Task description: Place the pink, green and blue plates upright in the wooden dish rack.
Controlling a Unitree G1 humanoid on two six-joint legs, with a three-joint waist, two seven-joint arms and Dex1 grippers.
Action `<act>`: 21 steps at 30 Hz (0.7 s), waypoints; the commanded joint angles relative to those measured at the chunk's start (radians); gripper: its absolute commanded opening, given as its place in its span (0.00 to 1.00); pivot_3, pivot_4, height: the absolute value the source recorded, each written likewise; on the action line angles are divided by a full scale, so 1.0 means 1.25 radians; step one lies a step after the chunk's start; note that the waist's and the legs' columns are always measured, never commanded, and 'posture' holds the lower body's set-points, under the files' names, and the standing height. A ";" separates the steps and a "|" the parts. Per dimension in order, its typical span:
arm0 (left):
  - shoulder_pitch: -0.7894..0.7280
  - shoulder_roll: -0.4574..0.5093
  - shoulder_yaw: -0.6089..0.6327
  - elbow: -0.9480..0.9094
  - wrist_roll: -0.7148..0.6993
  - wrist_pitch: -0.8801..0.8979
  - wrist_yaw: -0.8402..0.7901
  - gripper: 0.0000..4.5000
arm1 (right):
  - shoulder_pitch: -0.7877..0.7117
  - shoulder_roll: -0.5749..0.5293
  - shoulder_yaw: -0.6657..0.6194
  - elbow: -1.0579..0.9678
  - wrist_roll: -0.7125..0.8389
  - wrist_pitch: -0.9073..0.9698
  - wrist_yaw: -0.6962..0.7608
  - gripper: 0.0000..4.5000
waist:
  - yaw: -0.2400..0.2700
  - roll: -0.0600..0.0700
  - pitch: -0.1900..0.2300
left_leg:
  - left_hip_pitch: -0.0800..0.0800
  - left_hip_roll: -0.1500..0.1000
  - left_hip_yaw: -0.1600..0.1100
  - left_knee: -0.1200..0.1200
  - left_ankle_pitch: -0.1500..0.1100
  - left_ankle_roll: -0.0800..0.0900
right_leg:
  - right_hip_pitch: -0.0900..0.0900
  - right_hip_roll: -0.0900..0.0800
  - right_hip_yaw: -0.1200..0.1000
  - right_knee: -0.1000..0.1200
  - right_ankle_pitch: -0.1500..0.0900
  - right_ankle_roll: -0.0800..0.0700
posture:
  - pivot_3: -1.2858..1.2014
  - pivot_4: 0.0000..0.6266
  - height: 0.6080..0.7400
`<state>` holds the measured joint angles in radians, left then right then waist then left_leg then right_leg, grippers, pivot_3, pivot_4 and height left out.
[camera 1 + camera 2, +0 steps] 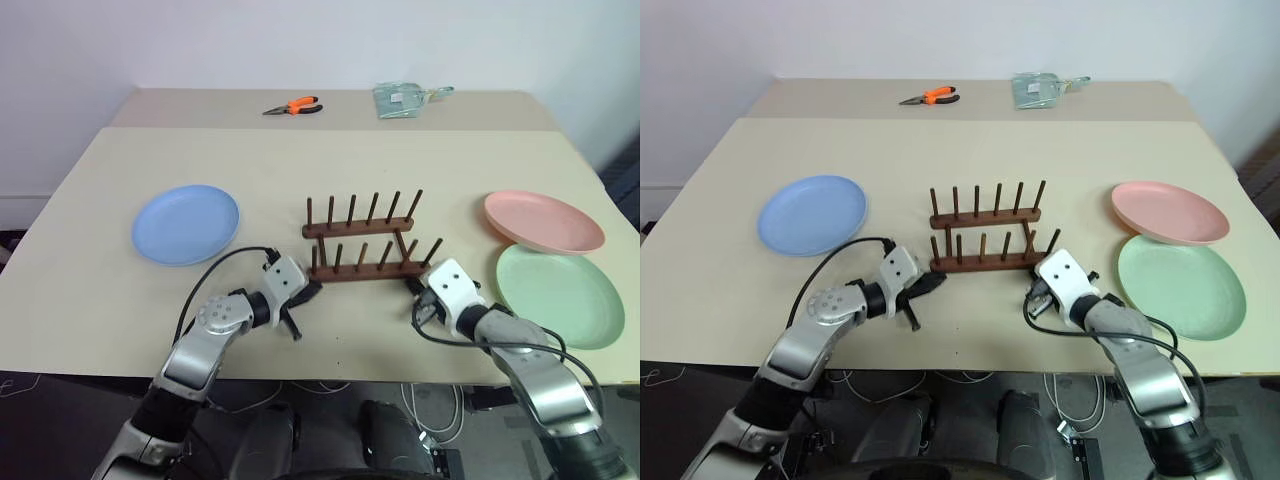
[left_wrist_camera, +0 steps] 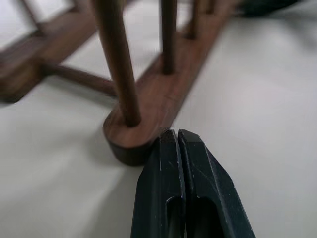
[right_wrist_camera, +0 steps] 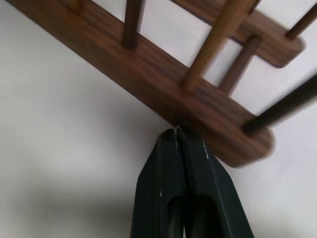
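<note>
- The table [image 1: 300, 330] is beige, with a second one butted against its far edge.
- The green plate [image 1: 560, 295] lies flat at the right, near the front edge, with nothing on it.
- The pink plate [image 1: 543, 221] lies just behind the green one, its near rim overlapping it; also bare.
- The blue plate [image 1: 186, 223] lies flat, well to the left of the rack, with nothing on it.
- The rack [image 1: 362, 241] stands mid-table between the plates, two rows of pegs, every slot free.
- The left gripper [image 2: 177, 141] has its fingers pressed together, holding nothing, tips at the rounded left end of the rack's front rail.
- The right gripper [image 3: 177, 133] is likewise pinched closed on nothing, tips against the front rail near its right end.
- Orange-handled pliers [image 1: 293, 106] and a clear dustpan [image 1: 403, 100] lie on the far table.
</note>
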<state>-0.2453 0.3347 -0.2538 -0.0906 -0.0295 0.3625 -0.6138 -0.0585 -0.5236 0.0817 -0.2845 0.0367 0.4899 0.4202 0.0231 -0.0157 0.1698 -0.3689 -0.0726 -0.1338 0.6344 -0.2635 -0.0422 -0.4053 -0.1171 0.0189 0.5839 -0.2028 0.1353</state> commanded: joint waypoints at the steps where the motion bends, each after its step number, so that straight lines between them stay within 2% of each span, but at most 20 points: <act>1: -0.024 -0.015 0.026 0.081 0.029 0.000 0.067 0.01 | -0.056 0.014 0.000 0.069 -0.039 -0.030 -0.035 0.00 | -0.008 0.001 -0.001 | 0.000 0.000 0.000 0.000 0.000 0.000 | 0.000 0.000 0.000 0.000 0.000 0.000 | 0.52 0.24 1.00; 6: -0.063 -0.018 0.030 0.130 0.026 -0.024 0.082 0.01 | -0.093 0.001 -0.016 0.095 -0.038 -0.053 -0.014 0.00 | -0.009 0.001 -0.001 | 0.001 0.000 0.000 -0.001 0.000 0.000 | 0.000 0.000 0.000 0.001 0.001 0.003 | 0.52 0.24 1.00; 9: -0.067 -0.009 0.037 0.129 0.024 -0.022 0.086 0.00 | -0.075 -0.055 -0.055 0.048 -0.028 -0.066 0.032 0.17 | -0.009 0.001 -0.001 | 0.001 0.000 0.000 -0.001 0.000 0.000 | 0.000 0.000 0.000 0.001 0.002 0.003 | 0.52 0.24 1.00; 11: -0.060 0.001 0.037 0.112 0.019 -0.023 0.072 0.00 | -0.061 -0.109 -0.094 0.007 -0.028 -0.081 0.064 0.38 | -0.009 0.001 0.000 | 0.000 0.000 0.000 -0.001 0.000 0.000 | -0.001 0.000 0.000 0.001 0.001 0.003 | 0.52 0.24 1.00; 15: -0.027 0.028 0.044 0.012 -0.034 -0.022 0.007 0.00 | -0.046 -0.276 -0.197 -0.004 -0.065 -0.122 0.117 0.83 | -0.014 0.001 0.000 | -0.001 0.000 0.001 -0.001 0.000 0.000 | -0.002 0.000 0.000 0.001 0.001 0.003 | 0.52 0.24 1.00; 18: -0.021 0.038 0.056 -0.059 -0.090 -0.001 -0.041 0.00 | -0.038 -0.376 -0.209 0.053 -0.111 -0.173 0.143 0.83 | -0.012 0.001 0.001 | -0.002 0.000 0.001 -0.002 0.000 0.000 | -0.002 0.000 0.000 0.000 0.000 0.002 | 0.52 0.24 1.00; 21: -0.023 0.044 0.057 -0.127 -0.151 0.030 -0.092 0.00 | -0.046 -0.430 -0.179 0.158 -0.169 -0.243 0.139 0.83 | -0.011 0.000 0.001 | -0.002 0.001 0.001 -0.001 0.000 0.000 | -0.002 0.000 0.000 -0.001 0.000 0.001 | 0.52 0.24 1.00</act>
<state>-0.2638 0.3853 -0.2031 -0.1756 -0.1680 0.3869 -0.6965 -0.1126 -1.0391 -0.1550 -0.1409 -0.1300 0.2346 0.5978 0.0096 -0.0154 0.1707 -0.3719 -0.0721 -0.1318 0.6331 -0.2634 -0.0422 -0.4078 -0.1172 0.0189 0.5823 -0.2031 0.1361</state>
